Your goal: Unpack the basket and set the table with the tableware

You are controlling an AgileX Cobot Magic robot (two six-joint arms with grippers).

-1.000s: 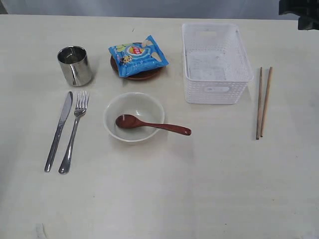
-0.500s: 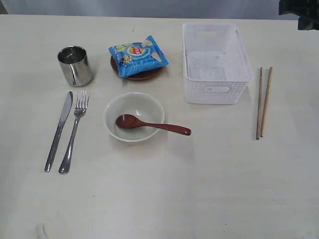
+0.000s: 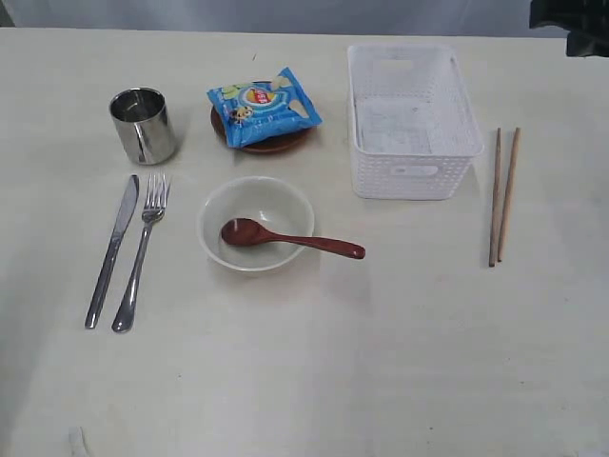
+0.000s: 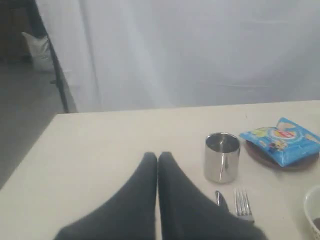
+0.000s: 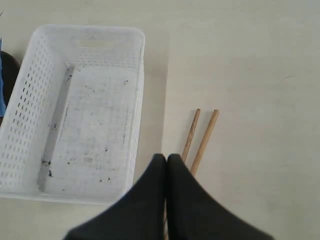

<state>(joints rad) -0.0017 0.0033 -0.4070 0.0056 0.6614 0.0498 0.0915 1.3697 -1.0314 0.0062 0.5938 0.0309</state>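
The white basket [image 3: 413, 122] stands empty at the back right of the table [image 3: 381, 362]; its bare floor shows in the right wrist view [image 5: 90, 130]. Two chopsticks [image 3: 502, 193] lie right of it. A steel cup [image 3: 143, 125], knife [image 3: 112, 249] and fork [image 3: 140, 255] sit at the left. A white bowl [image 3: 255, 224] holds a reddish-brown spoon [image 3: 290, 239]. The brown plate [image 3: 269, 142] lies under a blue chip bag [image 3: 264, 103]. My left gripper [image 4: 158, 156] is shut and empty, high above the table's left side. My right gripper [image 5: 166, 157] is shut and empty above the chopsticks [image 5: 200, 136].
A dark part of the right arm [image 3: 571, 21] shows at the top right corner of the exterior view. A grey curtain [image 4: 190, 50] hangs behind the table's far edge.
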